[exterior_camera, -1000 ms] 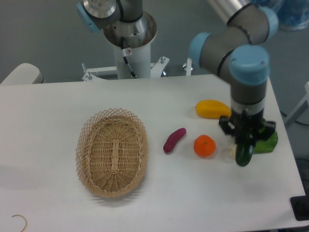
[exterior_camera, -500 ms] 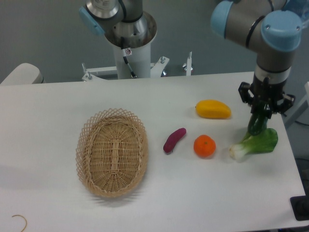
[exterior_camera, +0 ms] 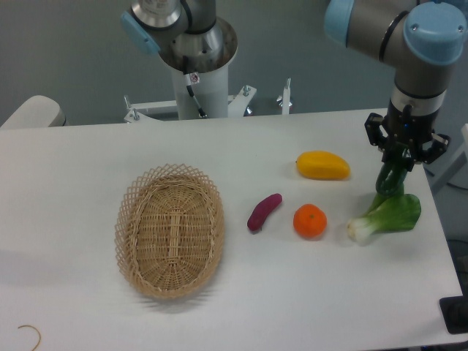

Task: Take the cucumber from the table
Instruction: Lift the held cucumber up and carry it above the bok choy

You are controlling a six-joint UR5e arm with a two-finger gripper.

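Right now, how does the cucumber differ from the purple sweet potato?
The cucumber is dark green; the purple sweet potato is reddish purple. The cucumber hangs nearly upright, shut in the claw above the bok choy; the sweet potato lies slanted on the table, untouched, near the orange. The cucumber's upper end is hidden by the claw, while the sweet potato shows whole. Both are slim and elongated.

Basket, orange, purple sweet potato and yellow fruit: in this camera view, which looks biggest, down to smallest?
1. Basket, by far the largest.
2. Yellow fruit.
3. Purple sweet potato and orange: too close to rank; the potato is longer but slimmer, the orange rounder.
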